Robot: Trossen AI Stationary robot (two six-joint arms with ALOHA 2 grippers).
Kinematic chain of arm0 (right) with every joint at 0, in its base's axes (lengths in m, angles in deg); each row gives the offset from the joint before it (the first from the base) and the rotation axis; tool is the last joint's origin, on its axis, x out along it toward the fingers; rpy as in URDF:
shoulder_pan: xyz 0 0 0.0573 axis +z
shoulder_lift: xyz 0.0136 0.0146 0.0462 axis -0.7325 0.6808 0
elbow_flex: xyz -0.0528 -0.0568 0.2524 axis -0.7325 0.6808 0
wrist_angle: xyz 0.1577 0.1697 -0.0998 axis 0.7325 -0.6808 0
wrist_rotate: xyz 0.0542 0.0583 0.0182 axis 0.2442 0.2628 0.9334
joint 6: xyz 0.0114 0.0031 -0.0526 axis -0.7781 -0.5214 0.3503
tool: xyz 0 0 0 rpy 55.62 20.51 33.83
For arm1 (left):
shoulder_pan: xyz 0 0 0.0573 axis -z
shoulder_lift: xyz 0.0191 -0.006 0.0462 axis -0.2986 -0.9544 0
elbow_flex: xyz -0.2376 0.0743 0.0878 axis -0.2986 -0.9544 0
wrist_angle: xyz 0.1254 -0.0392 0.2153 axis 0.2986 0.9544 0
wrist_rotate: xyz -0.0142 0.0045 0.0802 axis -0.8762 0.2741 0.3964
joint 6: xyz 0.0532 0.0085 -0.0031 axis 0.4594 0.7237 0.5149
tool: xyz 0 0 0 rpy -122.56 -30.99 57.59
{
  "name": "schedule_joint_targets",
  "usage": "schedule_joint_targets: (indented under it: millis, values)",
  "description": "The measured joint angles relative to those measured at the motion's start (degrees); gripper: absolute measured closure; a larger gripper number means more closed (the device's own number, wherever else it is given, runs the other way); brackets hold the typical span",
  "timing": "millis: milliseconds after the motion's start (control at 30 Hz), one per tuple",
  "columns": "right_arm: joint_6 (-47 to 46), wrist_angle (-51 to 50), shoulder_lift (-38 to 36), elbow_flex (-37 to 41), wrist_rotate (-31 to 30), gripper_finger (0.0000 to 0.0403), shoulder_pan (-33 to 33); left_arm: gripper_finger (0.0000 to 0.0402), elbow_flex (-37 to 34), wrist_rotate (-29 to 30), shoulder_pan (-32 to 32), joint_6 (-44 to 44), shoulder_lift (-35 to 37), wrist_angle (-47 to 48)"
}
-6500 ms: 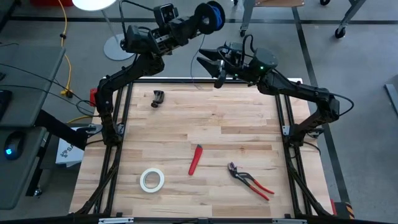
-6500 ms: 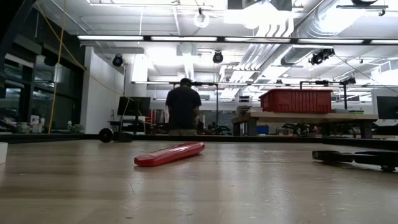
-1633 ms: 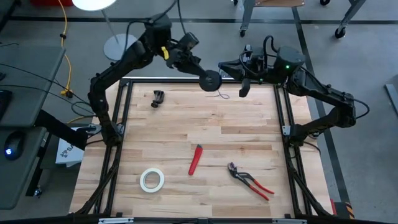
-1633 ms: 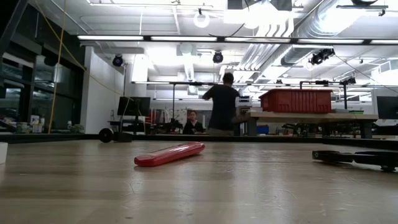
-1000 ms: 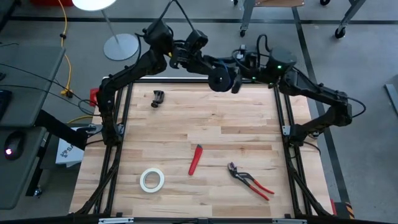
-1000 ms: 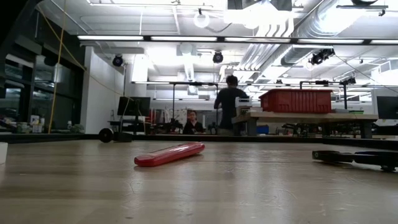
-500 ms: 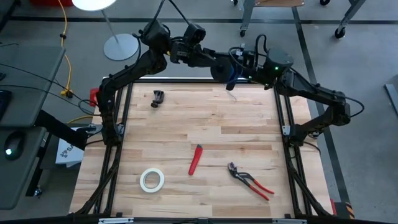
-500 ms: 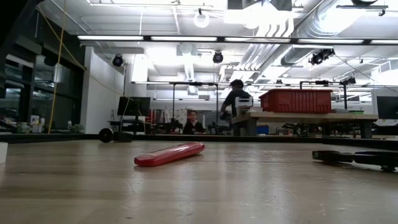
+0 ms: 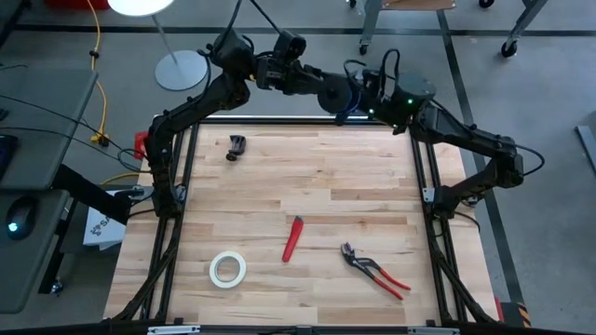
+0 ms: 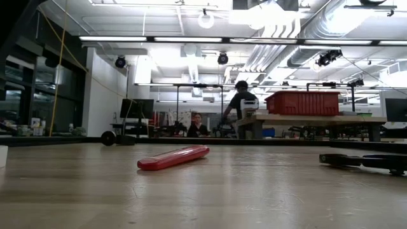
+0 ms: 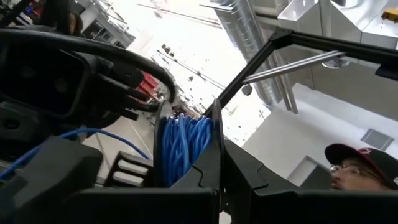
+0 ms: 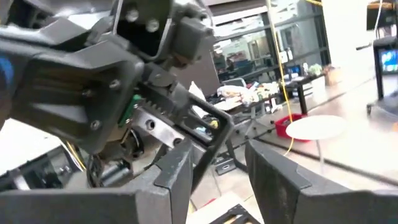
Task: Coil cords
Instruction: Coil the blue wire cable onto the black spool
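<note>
Nearest to us on the wooden table [image 9: 307,186] lie the white tape roll [image 9: 227,269], the red tool [image 9: 292,237], the red-handled pliers [image 9: 374,270] and, farther back, a small black clamp [image 9: 237,146]; none of them is in play, and we see no loose wire on the boards.

Beyond them, above the table's far edge, our two arms meet in the air. Our left gripper [image 9: 328,96] is closed on the black spool [image 9: 333,95], and in the left wrist view the blue wire [image 11: 181,148] sits wound in loose, untidy turns on it. One free strand [image 11: 56,140] runs off toward the right arm's hardware.

Our right gripper [image 9: 358,99] is just beside the spool; in its own wrist view the jaws stand narrowly apart with nothing visibly between them, though the wire is too thin to rule out a hold.

We judge the coiling nearly done: most of the wire is on the spool, and only the trailing end remains to be wrapped or tucked.
</note>
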Motion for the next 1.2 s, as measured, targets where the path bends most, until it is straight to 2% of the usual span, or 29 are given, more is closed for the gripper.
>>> schedule_joint_targets:
  millis: [400,600,767,967,1200]
  values:
    - [-11.12,0.42,1.58,-0.04,-1.04,0.0265,-0.39,0.0401,0.07,1.68,0.07,-5.75,0.36,-0.04]
    - [-14.06,2.76,1.45,-0.03,0.59,0.0265,-0.63,0.0401,0.07,2.74,0.13,-12.13,0.5,-7.22]
    - [-12.11,7.32,1.58,0.17,3.37,0.0265,-0.65,0.0401,0.09,0.77,-1.82,-10.54,0.74,-7.58]
    - [-5.43,3.14,0.33,0.46,2.82,0.0265,-1.17,0.0401,0.36,-5.95,-5.21,-9.17,1.15,-8.35]
    - [-3.96,-1.16,-2.42,0.24,4.97,0.0265,-1.03,0.0401,0.2,-3.51,-8.27,-4.31,0.75,-7.21]
